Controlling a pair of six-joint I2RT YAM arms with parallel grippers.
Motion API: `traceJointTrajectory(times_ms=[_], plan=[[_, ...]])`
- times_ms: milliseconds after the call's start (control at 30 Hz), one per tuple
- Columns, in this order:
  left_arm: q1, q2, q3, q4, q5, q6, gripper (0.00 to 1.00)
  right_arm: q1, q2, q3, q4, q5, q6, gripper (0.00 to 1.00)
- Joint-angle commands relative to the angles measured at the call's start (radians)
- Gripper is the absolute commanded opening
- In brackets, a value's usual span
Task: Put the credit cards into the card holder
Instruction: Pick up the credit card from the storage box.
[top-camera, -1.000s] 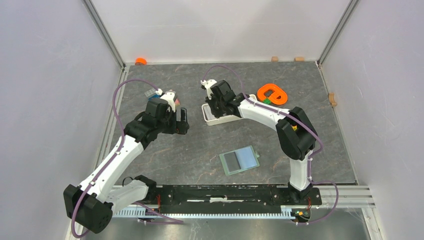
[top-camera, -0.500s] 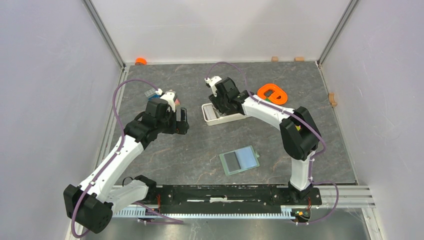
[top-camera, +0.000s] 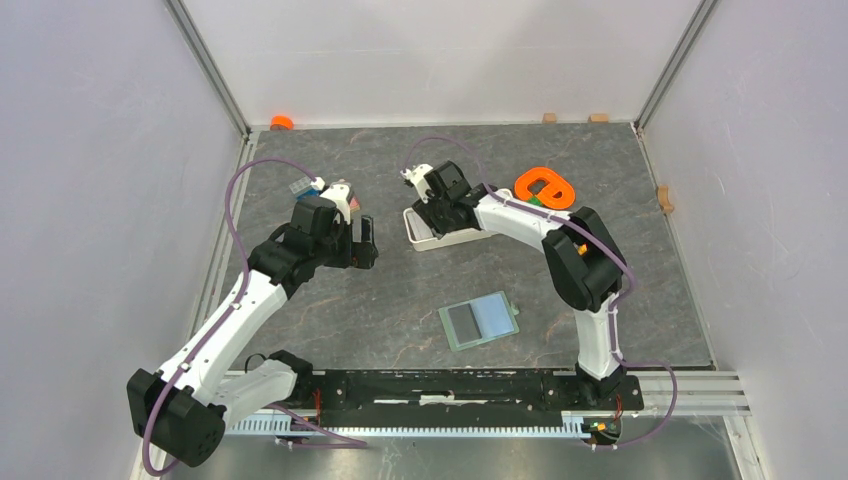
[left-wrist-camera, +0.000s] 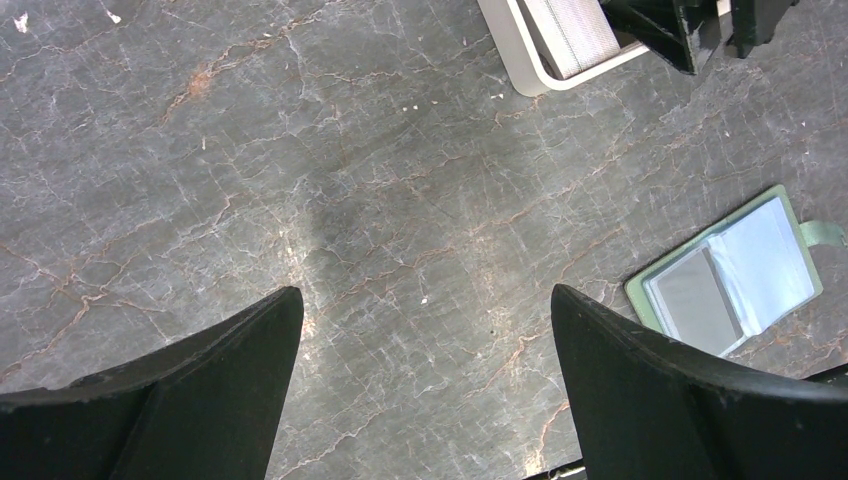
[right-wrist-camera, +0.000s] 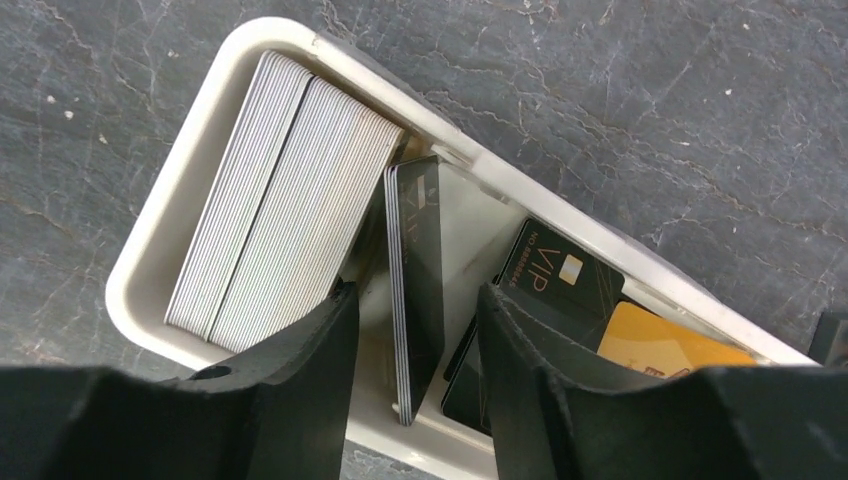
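Edgewise in the tray (right-wrist-camera: 145, 240), a black card (right-wrist-camera: 418, 280) stands lengthwise between the spread right fingers (right-wrist-camera: 290, 400), apparently untouched.

The only word that reads clearly is "VIP", in pale capitals on a black card (right-wrist-camera: 565, 280) lying flat in the white tray (right-wrist-camera: 200, 110), toward its right end. Beside that word runs a line of finer print starting with "NO"; the characters after it are too small to make out. The upright black card (right-wrist-camera: 418, 300) just to its left carries a small pale mark near its top, unreadable. Tiny print on the orange card (right-wrist-camera: 665, 340) cannot be read either.
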Motion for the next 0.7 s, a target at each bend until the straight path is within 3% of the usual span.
traceJointTrajectory(times_ms=[0, 233, 667], plan=[[0.005, -0.010, -0.004, 0.018, -0.009, 0.046, 1.00, -0.002, 0.025, 0.053, 0.020, -0.036, -0.025, 0.49], [0.007, -0.009, -0.004, 0.018, -0.012, 0.047, 1.00, -0.002, 0.008, 0.053, 0.029, -0.062, -0.026, 0.20], [0.007, -0.012, -0.004, 0.019, -0.012, 0.047, 1.00, -0.002, -0.051, 0.048, 0.042, -0.091, -0.039, 0.19]])
